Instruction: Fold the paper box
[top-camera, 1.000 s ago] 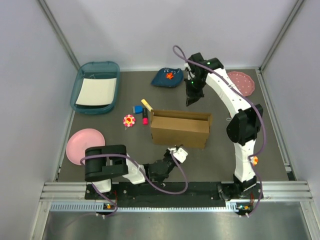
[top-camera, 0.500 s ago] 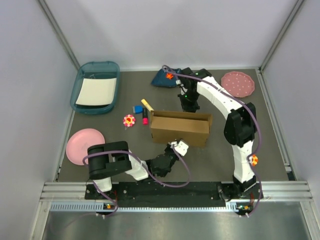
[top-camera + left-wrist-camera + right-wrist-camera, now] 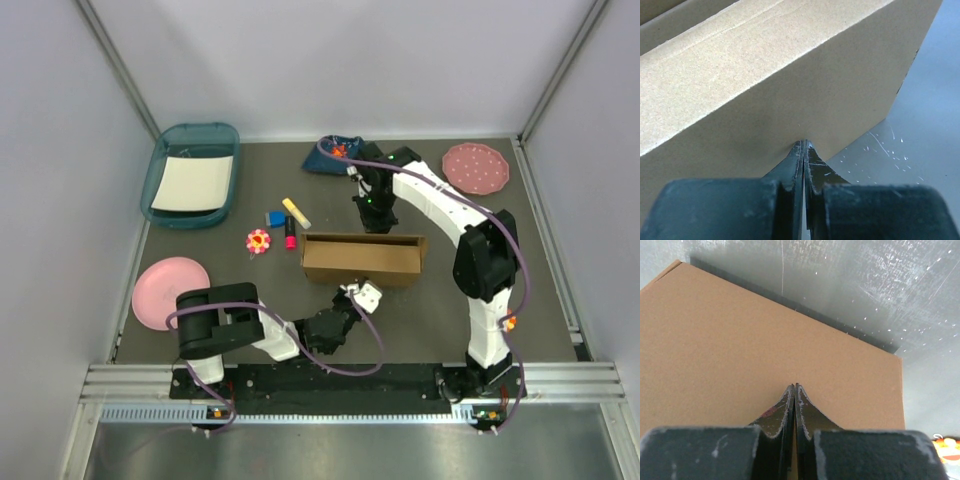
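Observation:
The paper box (image 3: 362,258) is a long brown cardboard shape in the middle of the mat, seen nearly edge-on from above. My left gripper (image 3: 362,290) is low at the box's near side. In the left wrist view it (image 3: 804,143) is shut, empty, tips touching the near wall (image 3: 765,75). My right gripper (image 3: 376,224) is at the far side. In the right wrist view it (image 3: 795,386) is shut, empty, tips pressed on a flat cardboard panel (image 3: 765,340). The box's inside is hidden.
A teal tray (image 3: 160,185) with a white sheet sits back left, a pink plate (image 3: 168,290) front left, a dotted pink plate (image 3: 477,166) back right. A blue dish (image 3: 335,158) lies behind the box. A flower toy (image 3: 259,241), yellow block (image 3: 295,212) and blue block (image 3: 274,218) lie left of it.
My right gripper has come down and forward from the back onto the box's far side. The box now looks narrower from above. My left gripper has edged up to the near wall.

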Robot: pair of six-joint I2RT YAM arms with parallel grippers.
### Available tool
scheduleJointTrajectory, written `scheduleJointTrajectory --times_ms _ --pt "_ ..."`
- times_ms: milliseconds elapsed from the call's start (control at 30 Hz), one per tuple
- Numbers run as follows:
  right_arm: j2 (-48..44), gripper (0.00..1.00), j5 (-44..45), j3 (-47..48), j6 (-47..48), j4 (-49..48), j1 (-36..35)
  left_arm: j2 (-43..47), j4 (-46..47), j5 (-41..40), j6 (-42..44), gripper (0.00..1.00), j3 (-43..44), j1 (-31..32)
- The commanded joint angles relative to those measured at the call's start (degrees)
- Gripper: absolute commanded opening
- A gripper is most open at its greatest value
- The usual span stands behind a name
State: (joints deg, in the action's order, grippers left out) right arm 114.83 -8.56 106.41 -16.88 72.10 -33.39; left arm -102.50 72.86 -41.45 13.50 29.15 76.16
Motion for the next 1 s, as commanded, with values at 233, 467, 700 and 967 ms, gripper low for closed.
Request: scheduleJointTrajectory --times_ms 233,467,700,967 --pt "1.1 0.0 -1.6 -3.7 1.0 0.5 -1.5 5.9 16.1 -0.4 -0.1 0.06 2.9 -0.4" --pt "0.2 0.0 -4.6 -7.6 -0.4 -1.2 -1.6 2.6 15.3 -1.3 2.7 0.07 7.8 -0.5" --pt "-3.6 0.0 -9.3 -18.7 -4.3 -7.8 -1.5 0.5 14.9 -2.2 2.6 0.08 9.3 -1.9" --pt "-6.9 0.0 -10.1 -26.2 -6.7 -11.5 -2.5 -0.1 14.0 -3.6 2.6 0.07 8.6 -4.2"
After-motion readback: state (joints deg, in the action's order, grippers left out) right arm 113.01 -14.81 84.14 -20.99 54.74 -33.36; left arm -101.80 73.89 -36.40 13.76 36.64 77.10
